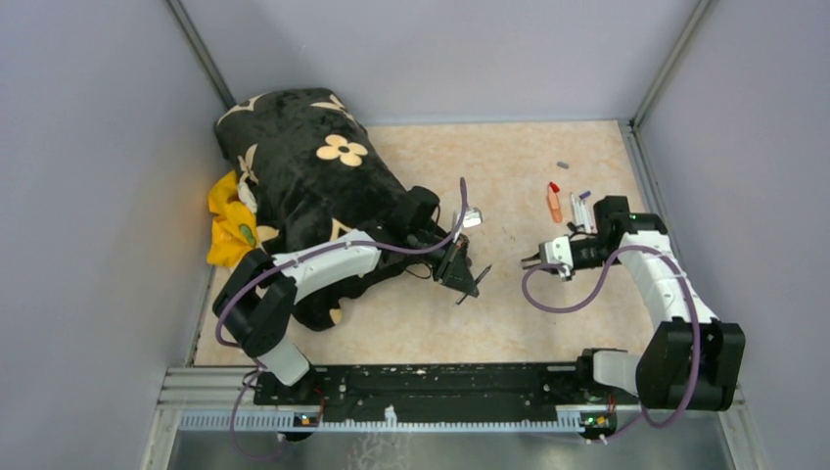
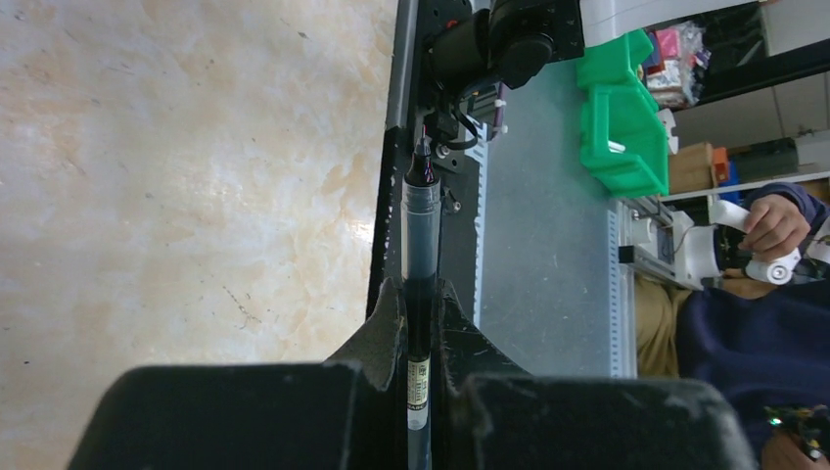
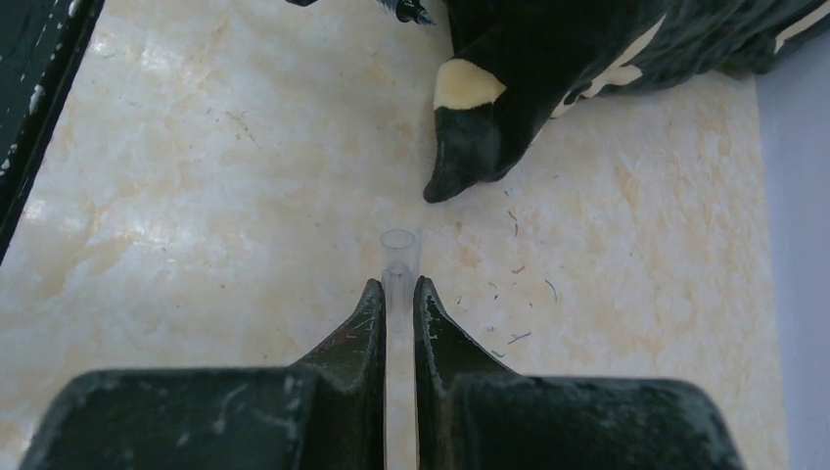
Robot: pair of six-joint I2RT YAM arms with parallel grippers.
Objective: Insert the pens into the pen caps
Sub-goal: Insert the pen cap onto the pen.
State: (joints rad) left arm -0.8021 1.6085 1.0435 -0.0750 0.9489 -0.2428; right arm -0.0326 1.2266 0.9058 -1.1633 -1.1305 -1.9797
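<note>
Left gripper [image 2: 421, 294] is clamped on a thin dark pen [image 2: 421, 230]. In the left wrist view, the pen's clear front section and dark tip stick out past the fingers [image 2: 384, 328], and its rear end is cut off at the bottom edge. From above, only a short dark sliver shows at that gripper, held above the table [image 1: 440, 323].

Right gripper [image 3: 398, 294] is closed on a clear cap [image 3: 399, 257]. The cap's open mouth pokes out beyond the fingertips, and the rest is hidden between them. From the top camera the cap is too small to make out. The two grippers point toward each other near the table's middle and stay apart.

At the far right lie an orange marker [image 1: 555, 205] with a red cap [image 1: 553, 186] at its end, and white markers [image 1: 579, 211] just beside it. The right arm partly covers the white markers, so they can't be counted. A purple cap [image 1: 585, 195] sits at their far end, and a grey cap [image 1: 563, 164] lies farther back.

A black flowered blanket [image 1: 313, 166] fills the far left, hiding part of a yellow cloth [image 1: 228, 227].
</note>
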